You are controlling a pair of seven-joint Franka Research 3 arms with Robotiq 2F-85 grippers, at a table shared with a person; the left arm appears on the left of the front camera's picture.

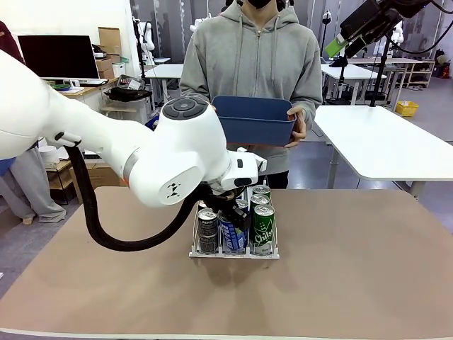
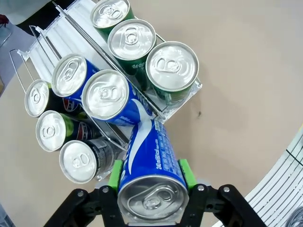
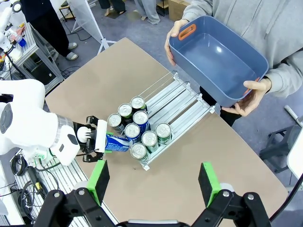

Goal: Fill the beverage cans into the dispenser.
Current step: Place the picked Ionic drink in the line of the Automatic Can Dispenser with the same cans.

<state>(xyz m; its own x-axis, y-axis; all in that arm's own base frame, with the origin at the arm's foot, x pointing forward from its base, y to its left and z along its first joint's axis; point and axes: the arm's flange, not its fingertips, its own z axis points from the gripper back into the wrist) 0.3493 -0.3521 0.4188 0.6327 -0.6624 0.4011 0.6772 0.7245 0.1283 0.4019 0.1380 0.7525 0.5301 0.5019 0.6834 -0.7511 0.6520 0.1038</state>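
Our left tool [image 2: 150,182] clamps a blue-and-white can [image 2: 150,161], tilted at the dispenser [image 2: 57,35] on the table — we level it into the middle lane; right tool [image 3: 154,182] gapes, empty.

Bright, even overhead light, soft shadows, sharp focus; both wrist views bend at their edges.

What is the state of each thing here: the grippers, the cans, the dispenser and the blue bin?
Left gripper: shut on a blue-and-white can, tilted at the dispenser's front.
Right gripper: open, holding nothing, high above the table.
Dispenser: on the table, front part filled, rear lanes bare.
Cans in dispenser: upright; three green, two blue-and-white, three dark.
Blue bin: empty, held by the person's two hands.
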